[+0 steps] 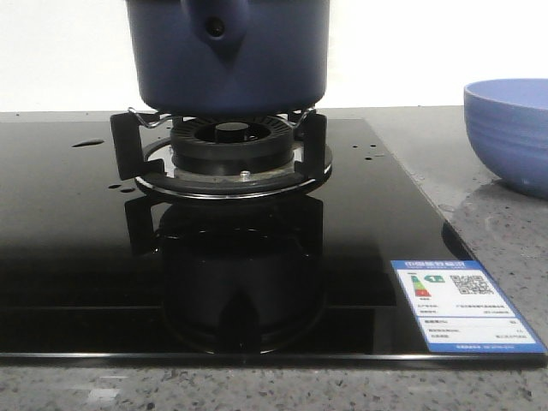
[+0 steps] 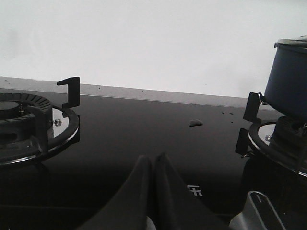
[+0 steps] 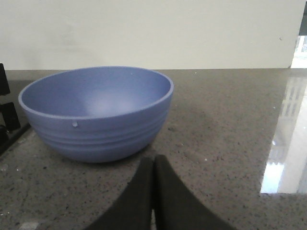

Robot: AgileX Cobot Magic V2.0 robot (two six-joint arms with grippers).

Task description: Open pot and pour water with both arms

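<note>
The dark navy-blue pot (image 1: 227,51) stands on the burner's pan support (image 1: 221,150), its stub handle socket with a round hole facing me. Its top is cut off in the front view. It also shows in the left wrist view (image 2: 289,79) with a lid rim on top. Small water drops (image 1: 87,143) lie on the black glass hob. My left gripper (image 2: 153,160) is shut and empty, low over the hob between the two burners. My right gripper (image 3: 153,163) is shut and empty, just short of the light blue ribbed bowl (image 3: 96,112). Neither gripper shows in the front view.
The light blue bowl (image 1: 509,133) stands on the grey stone counter at the right of the hob. A second burner (image 2: 29,124) lies left of my left gripper. A control knob (image 2: 254,213) sits near that gripper. An energy label (image 1: 462,317) is on the hob's front right corner.
</note>
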